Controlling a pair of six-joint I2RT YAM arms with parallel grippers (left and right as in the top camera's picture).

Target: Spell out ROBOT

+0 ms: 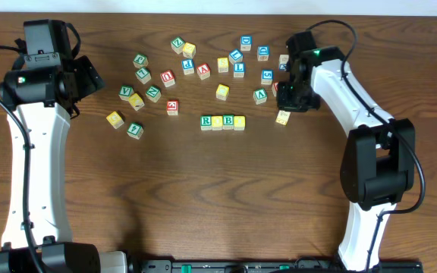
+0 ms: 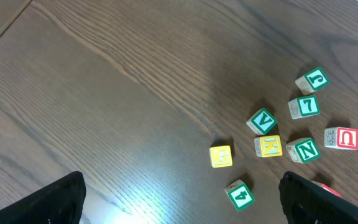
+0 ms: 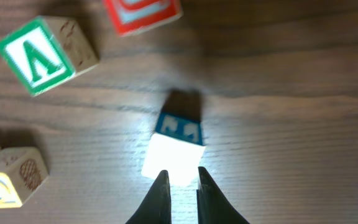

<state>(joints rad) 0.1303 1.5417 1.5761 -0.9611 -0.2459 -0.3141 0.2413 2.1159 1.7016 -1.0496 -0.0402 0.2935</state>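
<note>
In the right wrist view, a pickup is apparently being prepared. The right tool ought to be opened wider than the cube, centred squarely astride it, then closed. The tool is being seen all but shut, with nothing pinched between its fingers. Just beyond its tips the blue-printed cube, probably the T, is lying on the desk; contact cannot be told. Well beyond, the row with the R cube and B cube is awaiting it. In the left wrist view, the left tool is being shown wide open and empty.

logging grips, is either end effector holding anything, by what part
Nothing is held. Left end effector open, empty; right end effector shut, tips beside a blue-sided cube.
</note>
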